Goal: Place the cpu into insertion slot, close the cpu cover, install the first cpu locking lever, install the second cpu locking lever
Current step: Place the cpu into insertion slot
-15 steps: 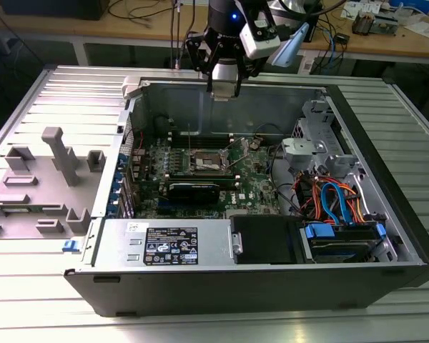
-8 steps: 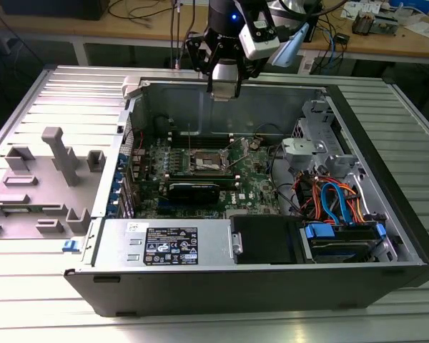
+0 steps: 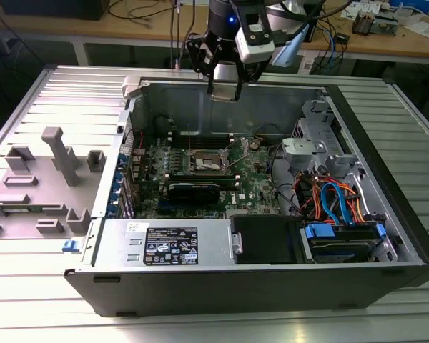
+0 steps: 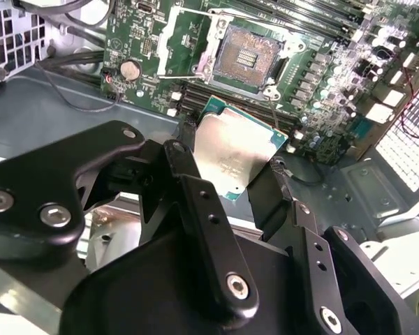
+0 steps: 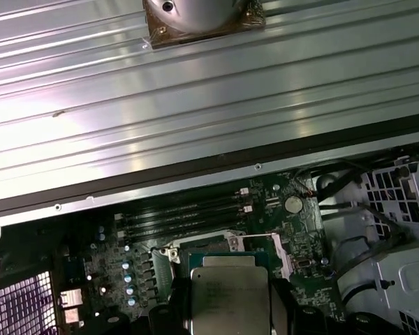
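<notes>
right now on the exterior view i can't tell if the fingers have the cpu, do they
Observer: Yes. In the second wrist view the fingers grip the cpu between them.
Operator: slot empty
Observer: Yes. The insertion slot shows its bare dark centre, and the cpu is off to one side of it.
Operator: cover in the way
Observer: No. The cpu cover looks folded back beside the slot.
</notes>
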`<state>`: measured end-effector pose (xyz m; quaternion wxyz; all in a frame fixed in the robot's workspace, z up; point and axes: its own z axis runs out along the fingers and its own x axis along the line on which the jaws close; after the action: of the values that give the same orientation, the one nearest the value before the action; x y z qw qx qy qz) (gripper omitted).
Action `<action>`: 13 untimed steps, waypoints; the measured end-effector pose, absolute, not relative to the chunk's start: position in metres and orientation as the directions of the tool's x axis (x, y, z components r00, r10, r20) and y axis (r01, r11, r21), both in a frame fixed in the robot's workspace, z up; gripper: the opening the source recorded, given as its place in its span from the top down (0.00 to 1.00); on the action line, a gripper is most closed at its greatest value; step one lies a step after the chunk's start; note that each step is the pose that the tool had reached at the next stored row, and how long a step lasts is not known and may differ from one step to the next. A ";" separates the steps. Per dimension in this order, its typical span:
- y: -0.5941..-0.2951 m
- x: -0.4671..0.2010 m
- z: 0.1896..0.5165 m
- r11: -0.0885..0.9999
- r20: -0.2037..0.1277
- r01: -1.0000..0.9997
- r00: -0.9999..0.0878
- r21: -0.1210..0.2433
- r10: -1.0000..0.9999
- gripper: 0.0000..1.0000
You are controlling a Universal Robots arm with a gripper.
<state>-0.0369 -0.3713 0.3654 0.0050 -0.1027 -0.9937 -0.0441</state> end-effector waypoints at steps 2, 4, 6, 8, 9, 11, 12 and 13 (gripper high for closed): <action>-0.371 -0.037 0.365 0.969 0.019 0.229 -0.973 0.087 0.229 0.46; -0.371 -0.037 0.365 0.968 0.019 0.237 -0.972 0.087 0.236 0.46; -0.371 -0.037 0.365 0.967 0.019 0.238 -0.971 0.087 0.238 0.46; -0.371 -0.037 0.365 0.967 0.019 0.238 -0.971 0.087 0.238 0.46; -0.371 -0.037 0.365 0.967 0.019 0.238 -0.971 0.087 0.238 0.46; -0.371 -0.037 0.365 0.967 0.019 0.238 -0.971 0.087 0.238 0.46; -0.371 -0.037 0.365 0.967 0.019 0.238 -0.971 0.087 0.238 0.46; -0.371 -0.037 0.365 0.967 0.019 0.238 -0.971 0.087 0.238 0.46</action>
<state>-0.0369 -0.3713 0.3648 0.0043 -0.1200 -0.9918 -0.0443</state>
